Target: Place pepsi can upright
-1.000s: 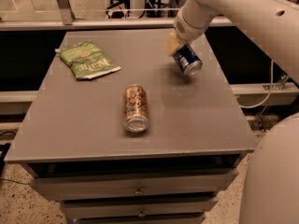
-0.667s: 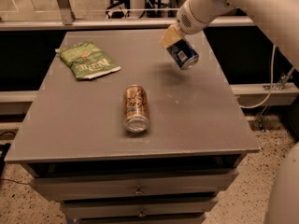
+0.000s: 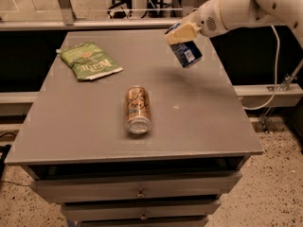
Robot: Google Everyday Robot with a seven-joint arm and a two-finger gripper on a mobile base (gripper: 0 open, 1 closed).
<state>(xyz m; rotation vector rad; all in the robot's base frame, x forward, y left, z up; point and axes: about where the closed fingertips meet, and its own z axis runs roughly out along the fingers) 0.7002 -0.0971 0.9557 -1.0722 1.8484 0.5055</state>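
Pepsi can [image 3: 186, 53] was off the table, hanging in the air over the far right part of the top, tilted rather than vertical, with its lower end angled down toward the front-right. It touched nothing but the gripper [image 3: 180, 35], which sat above and to the right of it at the end of the white arm [image 3: 236, 11] reaching in from the upper right. The tan fingers [image 3: 185, 30] were closed around the can's body, just below its upper end; most of the body showed below them, so the grip looked like a body hold, not an end one. My read: pick was done, this was the carry/reorient step, and the place had not yet happened. Next move would call for rotating the wrist until the can's axis was vertical, lowering until the base sat flat on the table [image 3: 203, 126], and only then letting go; a release at this tilt would likely tip it over. The spot under the can looked free. The orange can [image 3: 138, 109] lay on its side mid-table, well apart to the front-left, and the green snack bag [image 3: 90, 60] lay flat at the far left, also well apart. Drawers [image 3: 142, 193] below were not involved.
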